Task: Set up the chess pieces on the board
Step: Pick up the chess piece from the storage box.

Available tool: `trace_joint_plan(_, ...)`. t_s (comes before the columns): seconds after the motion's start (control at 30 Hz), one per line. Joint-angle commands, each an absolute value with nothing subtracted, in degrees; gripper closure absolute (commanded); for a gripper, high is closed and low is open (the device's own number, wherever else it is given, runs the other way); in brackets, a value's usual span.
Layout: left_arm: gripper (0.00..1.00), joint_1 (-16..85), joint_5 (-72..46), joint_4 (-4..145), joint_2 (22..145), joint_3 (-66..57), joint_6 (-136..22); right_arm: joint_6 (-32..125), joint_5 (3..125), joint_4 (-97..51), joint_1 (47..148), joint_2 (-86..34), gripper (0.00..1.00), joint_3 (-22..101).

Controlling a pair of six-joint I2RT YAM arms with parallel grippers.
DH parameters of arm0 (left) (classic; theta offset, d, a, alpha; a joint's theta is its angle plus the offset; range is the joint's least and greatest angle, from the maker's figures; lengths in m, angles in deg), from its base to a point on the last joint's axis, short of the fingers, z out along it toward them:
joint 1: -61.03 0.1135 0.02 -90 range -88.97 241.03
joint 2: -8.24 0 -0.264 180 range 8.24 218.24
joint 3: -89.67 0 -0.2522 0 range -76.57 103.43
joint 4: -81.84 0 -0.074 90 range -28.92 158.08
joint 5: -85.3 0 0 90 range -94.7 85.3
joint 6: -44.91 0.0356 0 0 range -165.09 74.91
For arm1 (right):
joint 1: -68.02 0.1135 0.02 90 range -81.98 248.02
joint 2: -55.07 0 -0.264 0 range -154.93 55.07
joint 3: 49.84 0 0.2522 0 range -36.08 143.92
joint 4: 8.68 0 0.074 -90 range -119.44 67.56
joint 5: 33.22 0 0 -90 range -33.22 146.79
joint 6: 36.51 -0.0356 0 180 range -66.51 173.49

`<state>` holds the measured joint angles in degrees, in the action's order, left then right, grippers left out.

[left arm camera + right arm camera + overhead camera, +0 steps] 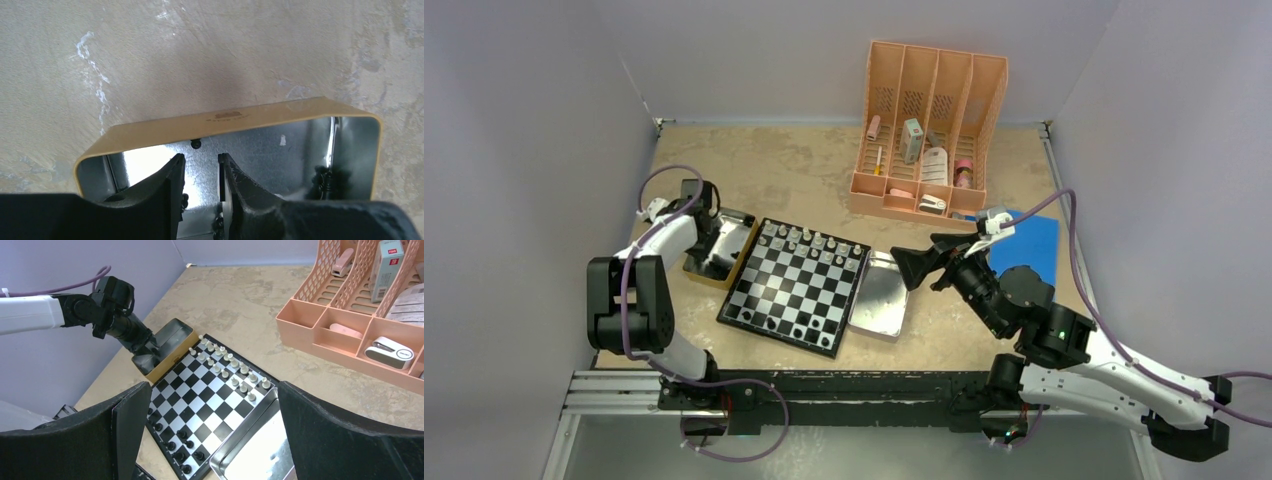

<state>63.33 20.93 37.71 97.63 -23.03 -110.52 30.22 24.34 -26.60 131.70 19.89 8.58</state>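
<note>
Left wrist view: shows the left gripper point(200, 159) low inside the gold-walled tin point(150, 131), fingers parted by a narrow gap and pinching nothing. Puts one tiny black piece point(195, 144) just ahead of the fingertips, hard against the tin's far wall and a touch left of the gap's middle line. Gives no way to tell whether that piece stands or lies, so no long axis to read, only a small dark dot. Hints at more dark pieces lower down beside the fingers, mostly hidden. Seen from the top external camera, sets the tin right beside the left edge of the board point(799, 290), with white pieces point(809, 240) lined along the far two rows and some black pieces point(774, 325) along the near edge. Leaves the right gripper point(909, 265) on the other side of the board, above the silver tray point(879, 305), fingers spread wide and holding nothing, well apart from the tin. Makes the left arm plainly the nearer one. Calls, by my reading, for a short push forward and slightly left before closing on the piece, then a carry rightward to the near rows.
</note>
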Motion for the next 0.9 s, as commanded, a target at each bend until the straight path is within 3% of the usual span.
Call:
trace_joint_plan(0.0, 0.71, 64.43, 22.94, 40.02, 98.29, -23.51, -111.16, 30.98, 22.40, -23.94, 131.65, 20.59, 0.01, 8.86)
trace_joint_plan(0.87, 0.74, 64.80, 22.40, 40.27, 101.12, -23.92, -112.41, 31.36, 21.34, -24.02, 131.63, 20.86, 0.01, 8.39)
